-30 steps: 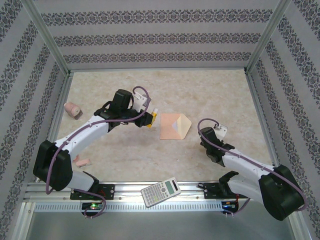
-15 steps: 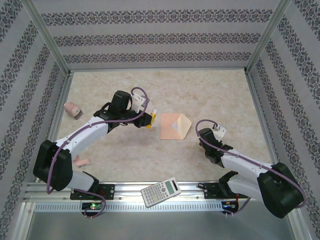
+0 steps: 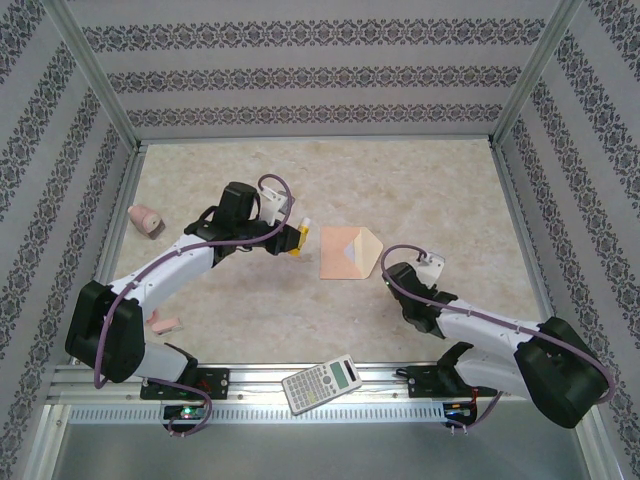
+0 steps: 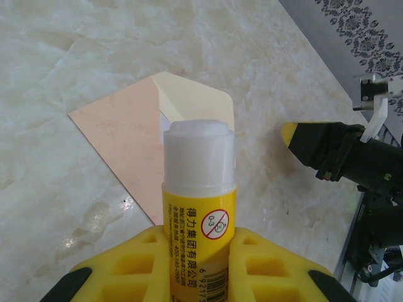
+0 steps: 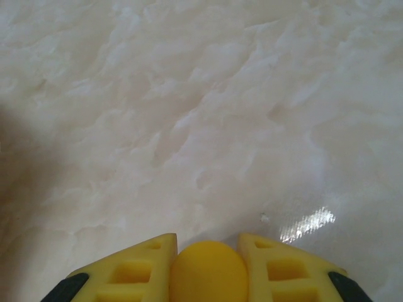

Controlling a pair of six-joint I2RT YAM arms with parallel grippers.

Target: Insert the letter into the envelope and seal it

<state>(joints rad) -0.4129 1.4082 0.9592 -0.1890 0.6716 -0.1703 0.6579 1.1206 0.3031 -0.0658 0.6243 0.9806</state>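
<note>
We find envelope [image 3: 340, 256] mid-table, flap open, letter presumably inside. Left gripper [image 4: 200, 238] pinches uncapped glue stick [image 4: 199, 170]; right gripper [image 5: 208, 246] pinches cap [image 5: 208, 275]. Gluing, sealing remain.

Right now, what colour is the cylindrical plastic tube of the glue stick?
Yellow tube, clearest in the left wrist view.

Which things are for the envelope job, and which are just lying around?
For the job: envelope, flap open; glue stick in the left gripper; yellow cap in the right gripper.
Lying about: calculator; small pink object at far left; flat pink piece by the left arm's base.
</note>
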